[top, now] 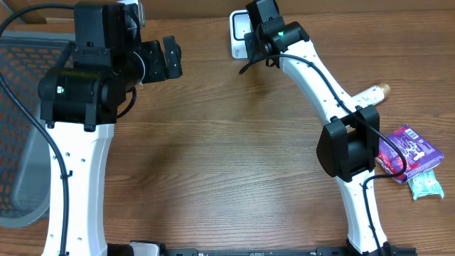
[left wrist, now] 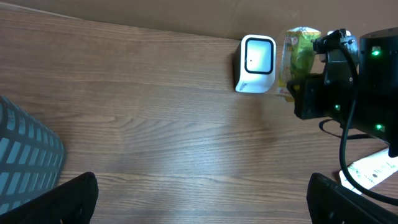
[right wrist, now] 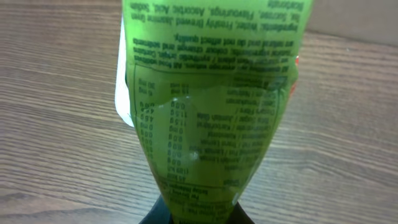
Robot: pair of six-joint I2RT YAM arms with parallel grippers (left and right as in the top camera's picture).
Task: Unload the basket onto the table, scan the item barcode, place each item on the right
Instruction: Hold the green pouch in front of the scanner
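My right gripper (top: 256, 37) is shut on a green item (right wrist: 208, 106), a clear-skinned pack with a printed nutrition label, held by its narrow end. In the right wrist view the item fills the middle and the fingers (right wrist: 163, 214) barely show below it. The white barcode scanner (top: 238, 30) stands at the table's far edge; a sliver of the scanner (right wrist: 124, 99) shows behind the item. The left wrist view has the green item (left wrist: 297, 57) right beside the scanner (left wrist: 256, 63), which faces this camera, with the right gripper (left wrist: 314, 90) to the right of them. My left gripper (left wrist: 202, 202) hangs open over bare wood.
A purple packet (top: 411, 148), a teal packet (top: 426, 186) and a white tube (top: 371, 93) lie at the right beside the right arm. A grey mesh basket (top: 21, 107) stands at the left edge; the basket's corner (left wrist: 28, 158) shows low left in the left wrist view.
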